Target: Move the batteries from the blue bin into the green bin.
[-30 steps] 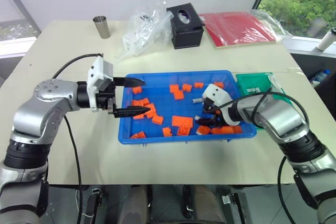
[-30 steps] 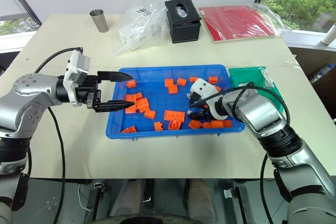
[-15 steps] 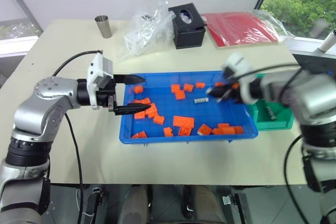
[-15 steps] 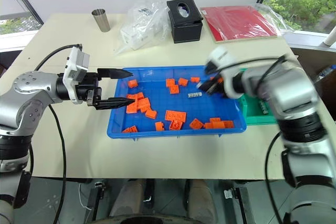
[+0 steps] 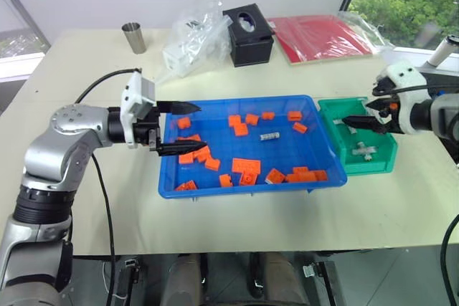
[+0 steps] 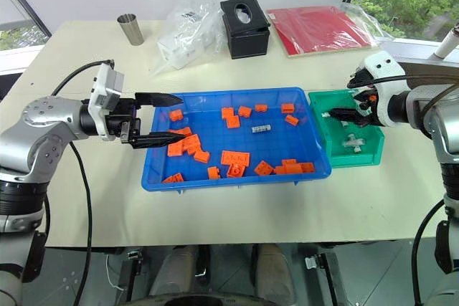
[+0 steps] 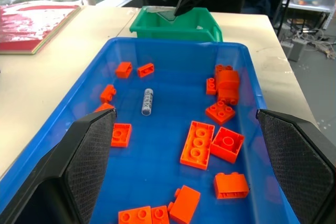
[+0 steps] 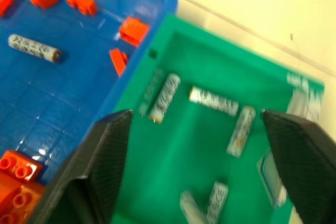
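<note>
The blue bin (image 5: 237, 100) sits mid-table, holding orange blocks and one silver battery (image 5: 270, 135), also seen as the battery (image 7: 147, 100) in the left wrist view. Right of it stands the green bin (image 5: 370, 165) with several batteries (image 8: 213, 101) lying on its floor. My right gripper (image 5: 356, 112) hovers over the green bin, open, with nothing between its fingers (image 8: 105, 156). My left gripper (image 5: 188, 127) stands open above the blue bin's left end, pointing along it, well short of the battery.
Orange blocks (image 5: 247, 166) are scattered over the blue bin. Behind it stand a black tissue box (image 5: 247, 26), a clear plastic bag (image 5: 193, 37), a metal cup (image 5: 132, 36) and a red folder (image 5: 323, 36). The table's right edge runs close to the green bin.
My right gripper rose out of the blue bin's right end, swung right to above the green bin and went from shut to open. The left arm kept still. The camera shifted slightly.
</note>
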Robot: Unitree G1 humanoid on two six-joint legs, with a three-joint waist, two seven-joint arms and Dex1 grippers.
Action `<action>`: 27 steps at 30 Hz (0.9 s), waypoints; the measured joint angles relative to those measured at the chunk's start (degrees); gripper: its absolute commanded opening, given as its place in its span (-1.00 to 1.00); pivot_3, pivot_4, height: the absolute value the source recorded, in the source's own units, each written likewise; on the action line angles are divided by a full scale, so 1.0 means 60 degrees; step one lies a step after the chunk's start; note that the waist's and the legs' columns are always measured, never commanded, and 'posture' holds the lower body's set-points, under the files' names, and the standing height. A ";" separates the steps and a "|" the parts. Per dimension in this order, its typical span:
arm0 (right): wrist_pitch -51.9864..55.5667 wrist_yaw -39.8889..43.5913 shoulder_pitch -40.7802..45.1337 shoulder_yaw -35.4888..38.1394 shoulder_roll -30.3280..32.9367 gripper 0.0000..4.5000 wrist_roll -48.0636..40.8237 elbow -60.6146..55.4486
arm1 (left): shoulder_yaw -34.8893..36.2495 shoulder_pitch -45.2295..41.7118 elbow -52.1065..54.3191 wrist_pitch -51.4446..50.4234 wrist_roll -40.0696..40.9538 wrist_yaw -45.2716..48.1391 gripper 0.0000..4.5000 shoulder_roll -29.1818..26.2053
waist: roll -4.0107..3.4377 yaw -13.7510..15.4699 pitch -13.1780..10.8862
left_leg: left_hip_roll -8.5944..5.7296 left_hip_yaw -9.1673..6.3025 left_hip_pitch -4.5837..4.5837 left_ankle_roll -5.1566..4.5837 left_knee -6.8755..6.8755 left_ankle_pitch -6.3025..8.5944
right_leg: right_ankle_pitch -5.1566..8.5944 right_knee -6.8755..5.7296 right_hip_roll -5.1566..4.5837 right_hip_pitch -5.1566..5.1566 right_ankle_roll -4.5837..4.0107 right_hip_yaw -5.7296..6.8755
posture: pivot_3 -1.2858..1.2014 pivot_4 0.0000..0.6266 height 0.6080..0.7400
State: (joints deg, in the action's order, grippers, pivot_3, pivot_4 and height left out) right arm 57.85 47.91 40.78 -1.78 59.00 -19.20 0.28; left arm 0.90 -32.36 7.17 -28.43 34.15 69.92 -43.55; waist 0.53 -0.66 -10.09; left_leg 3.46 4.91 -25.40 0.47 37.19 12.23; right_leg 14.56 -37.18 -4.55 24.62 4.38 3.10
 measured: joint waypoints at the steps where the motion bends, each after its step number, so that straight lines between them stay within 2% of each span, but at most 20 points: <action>1: -0.0345 0.0179 0.0150 -0.0175 -0.0150 0.67 0.0052 0.0049 | 0.0001 -0.0005 -0.0003 0.0006 -0.0001 0.0004 1.00 -0.0003 | 0.0000 -0.0023 0.0000 | 0.0001 -0.0002 0.0001 0.0000 -0.0001 0.0000 | 0.0000 -0.0001 0.0002 0.0000 0.0000 0.0000 | 0.03 -0.52 0.94; 6: -0.2109 0.1473 0.1200 -0.1582 -0.1256 0.67 0.0428 0.0475 | -0.0015 -0.0035 0.0000 0.0013 -0.0039 -0.0006 1.00 0.0002 | 0.0000 -0.0029 0.0000 | 0.0007 -0.0004 -0.0003 0.0001 -0.0004 0.0000 | 0.0000 -0.0002 0.0012 0.0002 0.0000 0.0001 | 0.03 -0.52 0.94; 13: -0.4568 0.2841 0.1948 -0.3800 -0.3025 0.67 0.2008 0.2647 | 0.0068 0.0115 0.0320 -0.0056 -0.0030 -0.0247 1.00 -0.0139 | 0.0002 0.0020 -0.0001 | 0.0002 -0.0005 -0.0012 0.0001 0.0005 -0.0001 | -0.0001 -0.0002 0.0007 -0.0001 0.0001 0.0002 | 0.03 -0.52 0.94; 23: -0.6148 0.3162 0.2324 -0.4031 -0.4055 0.67 0.3257 0.5481 | 0.0488 0.0599 0.0917 -0.0370 0.0123 -0.0618 1.00 -0.0412 | 0.0002 -0.0020 0.0000 | 0.0005 -0.0002 0.0001 0.0004 0.0002 -0.0003 | -0.0001 -0.0012 0.0010 -0.0002 0.0001 0.0001 | 0.03 -0.52 0.94; 26: -0.6401 0.3157 0.2416 -0.3965 -0.4146 0.33 0.3459 0.5739 | 0.0497 0.0653 0.1015 -0.0413 0.0191 -0.0656 1.00 -0.0416 | 0.0003 -0.0006 0.0000 | 0.0005 -0.0004 0.0003 0.0005 0.0005 -0.0003 | -0.0001 -0.0012 0.0009 -0.0008 0.0002 0.0002 | 0.03 -0.52 0.94; 27: -0.6396 0.3159 0.2395 -0.3934 -0.4163 0.15 0.3478 0.5721 | 0.0497 0.0655 0.1033 -0.0419 0.0213 -0.0657 1.00 -0.0416 | 0.0003 0.0006 0.0000 | 0.0005 -0.0004 0.0003 0.0005 0.0005 -0.0003 | -0.0001 -0.0012 0.0009 -0.0008 0.0002 0.0002 | 0.03 -0.52 0.94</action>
State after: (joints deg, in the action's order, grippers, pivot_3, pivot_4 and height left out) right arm 19.48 66.86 55.15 -25.39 34.01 1.67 34.60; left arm 3.89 -28.43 13.37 -30.94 35.42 65.98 -46.04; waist 0.55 -0.62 -10.08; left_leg 3.49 4.88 -25.38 0.50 37.22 12.21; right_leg 14.56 -37.25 -4.49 24.57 4.39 3.12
